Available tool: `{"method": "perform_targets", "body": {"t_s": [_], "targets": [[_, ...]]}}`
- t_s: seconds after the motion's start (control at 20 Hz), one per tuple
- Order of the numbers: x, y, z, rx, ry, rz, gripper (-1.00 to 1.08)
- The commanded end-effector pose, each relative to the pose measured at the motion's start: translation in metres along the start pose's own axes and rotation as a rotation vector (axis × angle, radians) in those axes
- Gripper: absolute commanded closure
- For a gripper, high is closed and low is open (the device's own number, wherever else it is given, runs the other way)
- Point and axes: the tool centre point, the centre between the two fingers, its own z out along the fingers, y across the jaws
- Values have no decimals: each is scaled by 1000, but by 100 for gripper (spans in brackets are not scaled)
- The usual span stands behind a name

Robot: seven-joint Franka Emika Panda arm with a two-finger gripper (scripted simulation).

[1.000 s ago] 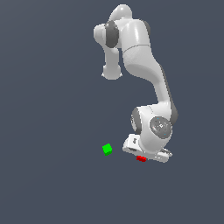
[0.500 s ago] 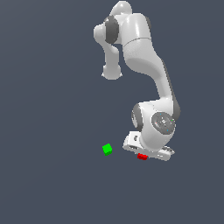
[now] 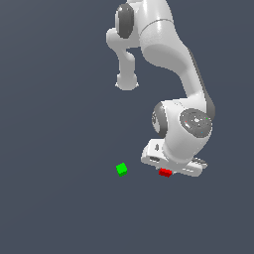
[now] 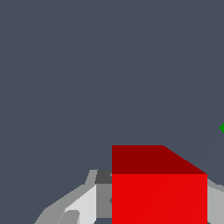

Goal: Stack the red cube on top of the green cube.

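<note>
The gripper point(image 4: 158, 205) is seen in the wrist view with the red cube point(image 4: 159, 188) between its fingers point(image 4: 83, 205), one grey finger lying against each side of the cube, so the jaws are closed on it. In the exterior view the fingers themselves are hidden under the white hand; only the red cube point(image 3: 165, 172) is shown peeking out just below the gripper point(image 3: 168, 169). The green cube point(image 3: 121, 169) is seen there whole, lying apart on the dark grey floor point(image 3: 59, 198), toward the exterior view's left of the red cube. In the wrist view only a sliver of the green cube point(image 4: 222, 127) is caught at the frame's edge. No writing or brand mark can be read anywhere.
</note>
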Motion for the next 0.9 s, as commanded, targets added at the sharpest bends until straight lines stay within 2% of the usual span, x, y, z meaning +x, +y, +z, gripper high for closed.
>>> {"method": "perform_targets", "body": {"t_s": [0.0, 0.5, 0.85], "targets": [[0, 0, -9, -1, -1, 0, 108], [1, 3, -10, 0, 0, 0, 108], [3, 32, -1, 0, 0, 0, 108]]}}
